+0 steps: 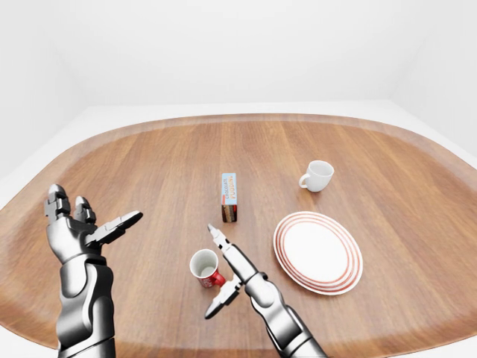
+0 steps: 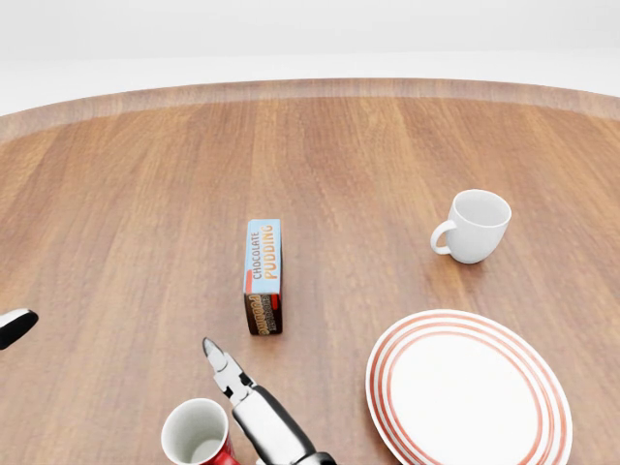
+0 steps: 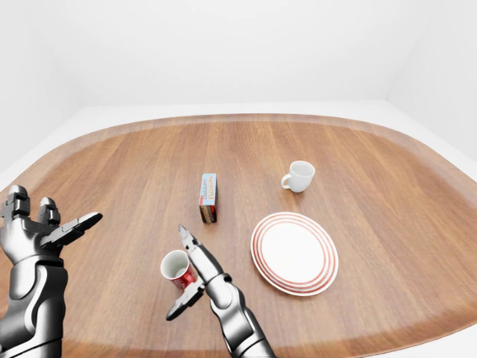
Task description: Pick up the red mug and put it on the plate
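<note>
1. Red mug (image 1: 206,268) stands upright on the wooden table (image 1: 149,171), at the lower centre of the left-eye view, below the pudding box (image 1: 229,197) and to the left of the plate (image 1: 318,252). It is not lifted.
2. The step in hand seems to be the approach for the grasp. The right hand (image 1: 226,274) is just beside the mug, on its right side in the left-eye view. One finger points toward the top of the frame along the mug, and the thumb is spread out below it.
3. This hand is wide open and holds nothing. Its fingers do not close round the mug; I cannot tell if any of them touches it.
4. The left hand (image 1: 78,227) is raised at the left edge of the left-eye view, well apart from the mug, with fingers spread and nothing in it.
5. The mug is red outside and white inside, and it looks empty. Its handle is hard to see; it may be on the side near the right hand.
6. The next move, I think, calls for the right hand to wrap round the mug's body and close firmly before lifting. Then it must carry the mug to the right, onto the striped plate, which has nothing on it. The white cup (image 1: 318,176) in the upper right is not part of the task.
</note>
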{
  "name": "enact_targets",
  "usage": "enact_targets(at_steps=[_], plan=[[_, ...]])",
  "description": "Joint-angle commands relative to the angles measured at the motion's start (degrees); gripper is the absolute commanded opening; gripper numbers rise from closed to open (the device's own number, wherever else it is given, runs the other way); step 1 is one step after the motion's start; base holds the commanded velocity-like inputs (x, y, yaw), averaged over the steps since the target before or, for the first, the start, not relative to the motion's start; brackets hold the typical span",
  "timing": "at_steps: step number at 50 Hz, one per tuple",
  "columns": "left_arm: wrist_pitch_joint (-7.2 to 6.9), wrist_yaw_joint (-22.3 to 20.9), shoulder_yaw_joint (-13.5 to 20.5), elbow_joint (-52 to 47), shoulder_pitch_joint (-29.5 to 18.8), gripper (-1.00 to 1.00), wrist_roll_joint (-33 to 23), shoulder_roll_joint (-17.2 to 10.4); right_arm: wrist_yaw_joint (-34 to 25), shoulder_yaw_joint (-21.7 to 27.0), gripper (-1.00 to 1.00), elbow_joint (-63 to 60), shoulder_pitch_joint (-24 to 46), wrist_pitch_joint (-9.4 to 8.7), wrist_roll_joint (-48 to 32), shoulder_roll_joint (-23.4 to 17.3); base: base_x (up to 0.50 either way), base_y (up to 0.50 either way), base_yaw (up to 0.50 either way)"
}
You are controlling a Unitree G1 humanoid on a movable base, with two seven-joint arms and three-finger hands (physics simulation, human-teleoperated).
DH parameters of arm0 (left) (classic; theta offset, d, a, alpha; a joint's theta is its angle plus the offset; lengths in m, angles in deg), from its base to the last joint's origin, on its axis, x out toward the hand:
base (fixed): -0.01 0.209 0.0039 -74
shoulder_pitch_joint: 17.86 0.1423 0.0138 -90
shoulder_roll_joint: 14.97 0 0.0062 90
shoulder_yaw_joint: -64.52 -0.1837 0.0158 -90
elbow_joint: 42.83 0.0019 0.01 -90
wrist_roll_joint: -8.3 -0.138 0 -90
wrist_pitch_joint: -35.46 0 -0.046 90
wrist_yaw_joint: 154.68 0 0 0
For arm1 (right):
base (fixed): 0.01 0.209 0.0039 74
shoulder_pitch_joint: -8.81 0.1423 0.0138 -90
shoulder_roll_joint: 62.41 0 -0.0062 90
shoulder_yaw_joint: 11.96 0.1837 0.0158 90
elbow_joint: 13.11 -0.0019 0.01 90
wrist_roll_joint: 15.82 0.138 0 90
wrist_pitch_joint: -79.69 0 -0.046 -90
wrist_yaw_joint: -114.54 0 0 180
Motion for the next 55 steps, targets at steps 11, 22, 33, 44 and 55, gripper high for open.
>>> enact_targets(at_steps=[11, 22, 33, 44, 55], plan=[[0.0, 0.1, -0.1, 0.0, 0.0, 1.0, 0.1, 0.0, 1.4, 6.6, 1.0, 22.2, 8.9, 3.4, -3.9, 4.5, 0.0, 0.0, 0.0], [0.0, 0.0, -0.1, 0.3, 0.1, 1.0, 0.1, 0.0, 2.2, 8.7, 1.0, 28.0, 11.5, 3.4, -4.0, 4.9, 0.0, 0.0, 0.0], [0.0, 0.1, 0.0, -0.5, 0.2, 1.0, 0.1, 0.2, 1.6, 10.0, 1.0, 29.1, 13.6, 3.4, -3.4, 5.3, 0.0, 0.0, 0.0], [0.0, 0.1, -0.1, -0.1, 0.0, 1.0, 0.1, 0.1, 1.9, 10.4, 1.0, 30.7, 14.8, 3.4, -3.4, 5.4, 0.0, 0.0, 0.0], [0.0, 0.1, -0.1, -0.4, 0.1, 1.0, 0.1, 0.1, 1.8, 10.8, -1.0, 30.8, 15.0, 3.4, -3.1, 5.3, 0.0, 0.0, 0.0]])
